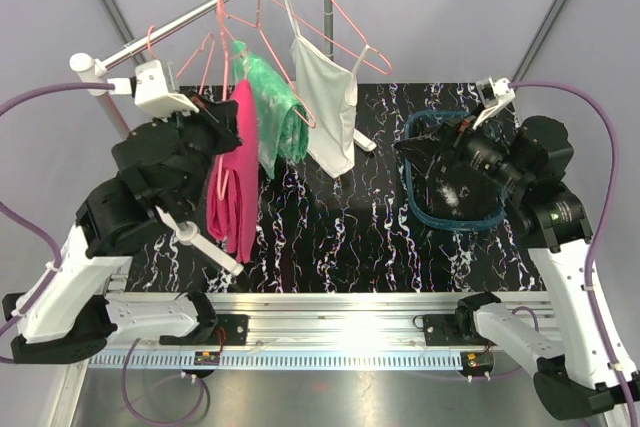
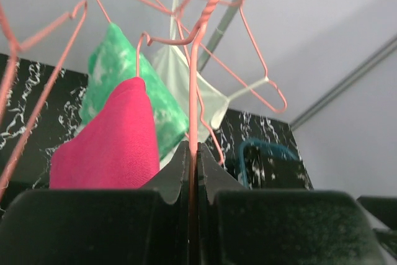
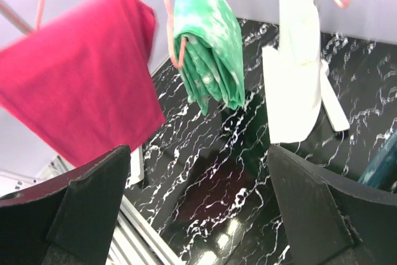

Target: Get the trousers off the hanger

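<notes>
The magenta-pink trousers (image 1: 234, 182) hang folded over a pink wire hanger (image 1: 222, 42) on the rail. They also show in the left wrist view (image 2: 111, 147) and the right wrist view (image 3: 80, 85). The green and white trousers (image 1: 277, 112) hang on the hanger beside them (image 3: 208, 48). My left gripper (image 1: 213, 115) is shut on a pink hanger wire (image 2: 193, 103), which runs up between its fingertips (image 2: 192, 153). My right gripper (image 1: 415, 147) is open and empty (image 3: 198, 197) over the table, to the right of the hanging clothes. The blue basket is empty.
A white tank top (image 1: 330, 107) hangs on the rightmost pink hanger (image 3: 294, 66). The blue-rimmed basket (image 1: 412, 192) sits at the right of the black marbled table (image 1: 340, 237). The metal rail (image 1: 190, 12) slopes from the left post up to the right.
</notes>
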Controlling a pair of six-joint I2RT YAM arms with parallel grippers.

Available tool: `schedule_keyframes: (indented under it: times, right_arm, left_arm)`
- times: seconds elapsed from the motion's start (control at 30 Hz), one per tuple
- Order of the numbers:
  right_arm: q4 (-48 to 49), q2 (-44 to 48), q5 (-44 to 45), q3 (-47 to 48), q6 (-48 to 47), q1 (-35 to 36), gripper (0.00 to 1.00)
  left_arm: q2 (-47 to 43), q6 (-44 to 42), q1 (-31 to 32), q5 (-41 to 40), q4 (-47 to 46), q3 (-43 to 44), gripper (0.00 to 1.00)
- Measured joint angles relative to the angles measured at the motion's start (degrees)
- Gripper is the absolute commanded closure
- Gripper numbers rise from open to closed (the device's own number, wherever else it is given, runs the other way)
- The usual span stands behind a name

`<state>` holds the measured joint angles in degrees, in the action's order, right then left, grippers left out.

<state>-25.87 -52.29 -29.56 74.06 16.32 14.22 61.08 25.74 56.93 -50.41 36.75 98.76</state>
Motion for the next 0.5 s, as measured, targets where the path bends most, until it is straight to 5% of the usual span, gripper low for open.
schedule_keyframes:
  times: [0.23,0.5]
  right_arm:
    - [-3.2,-2.2,9.1,1.7,-4.2,13.5,0.01]
    - [-3.3,-4.3,34.9,-0.2,-5.8,45.5,0.00]
  left_arm:
    - [-1.7,4.2,8.5,-3.4,0.4,-6.8,1.00]
    - [-3.6,2.3,22.7,-16.6,-8.0,-13.8,1.00]
